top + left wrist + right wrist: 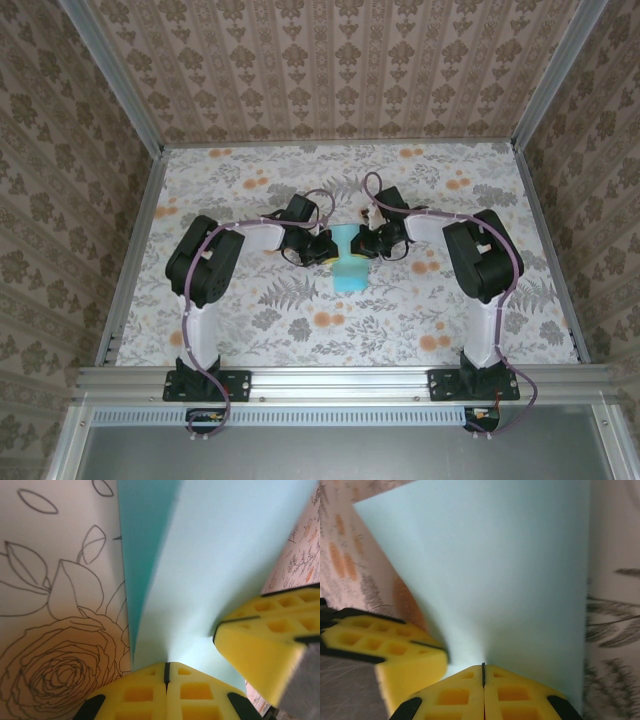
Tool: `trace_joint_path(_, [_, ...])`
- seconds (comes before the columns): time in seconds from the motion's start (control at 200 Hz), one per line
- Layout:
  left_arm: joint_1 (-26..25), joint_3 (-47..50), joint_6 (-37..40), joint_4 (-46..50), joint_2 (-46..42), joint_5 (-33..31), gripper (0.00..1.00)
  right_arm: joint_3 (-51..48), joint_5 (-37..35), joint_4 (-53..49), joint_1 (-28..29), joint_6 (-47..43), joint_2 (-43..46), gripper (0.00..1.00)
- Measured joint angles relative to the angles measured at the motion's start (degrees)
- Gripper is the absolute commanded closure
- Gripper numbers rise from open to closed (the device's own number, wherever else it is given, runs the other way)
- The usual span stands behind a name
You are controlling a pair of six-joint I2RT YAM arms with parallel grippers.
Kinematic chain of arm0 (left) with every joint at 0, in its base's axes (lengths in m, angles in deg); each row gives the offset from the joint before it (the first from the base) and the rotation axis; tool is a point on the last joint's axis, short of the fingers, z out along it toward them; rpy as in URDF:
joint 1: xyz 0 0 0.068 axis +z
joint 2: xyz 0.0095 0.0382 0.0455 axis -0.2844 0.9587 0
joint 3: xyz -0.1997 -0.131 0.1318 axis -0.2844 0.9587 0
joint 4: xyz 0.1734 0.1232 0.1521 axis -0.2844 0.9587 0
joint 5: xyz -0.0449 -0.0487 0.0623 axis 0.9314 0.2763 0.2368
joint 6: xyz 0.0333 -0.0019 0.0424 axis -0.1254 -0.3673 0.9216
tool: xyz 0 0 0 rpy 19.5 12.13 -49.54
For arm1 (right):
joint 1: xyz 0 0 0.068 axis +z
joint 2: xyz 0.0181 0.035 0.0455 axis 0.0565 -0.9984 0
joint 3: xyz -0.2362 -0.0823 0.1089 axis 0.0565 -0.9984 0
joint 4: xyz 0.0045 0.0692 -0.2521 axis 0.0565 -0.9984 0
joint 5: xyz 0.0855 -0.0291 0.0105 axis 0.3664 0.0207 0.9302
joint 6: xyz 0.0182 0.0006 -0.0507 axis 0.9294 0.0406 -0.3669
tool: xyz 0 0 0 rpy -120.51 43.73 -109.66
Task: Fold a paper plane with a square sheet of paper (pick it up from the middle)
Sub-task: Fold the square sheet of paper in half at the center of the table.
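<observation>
Square sheet of paper [347, 268] at mid-table, between both arms, over floral tabletop [250, 300]. Left gripper [322, 250] clamped on sheet's left side, jaws fully together. Right gripper [366, 244] likewise pinching right side (yellow fingertips [512, 692] meet at thin slit, paper running into it). Sheet bent into trough between them, one flank shadowed darker turquoise. Grippers close together, tips facing across paper.
</observation>
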Motion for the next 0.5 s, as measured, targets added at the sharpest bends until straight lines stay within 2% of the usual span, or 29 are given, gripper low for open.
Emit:
trace_joint_path(0.305, [0.00, 0.11, 0.00, -0.09, 0.00, 0.04, 1.00, -1.20, 0.31, 1.27, -5.07, 0.85, 0.28, 0.93])
trace_joint_path(0.5, [0.00, 0.11, 0.00, -0.09, 0.00, 0.07, 1.00, -1.88, -1.57, 4.92, -5.88, 2.38, 2.56, 0.93])
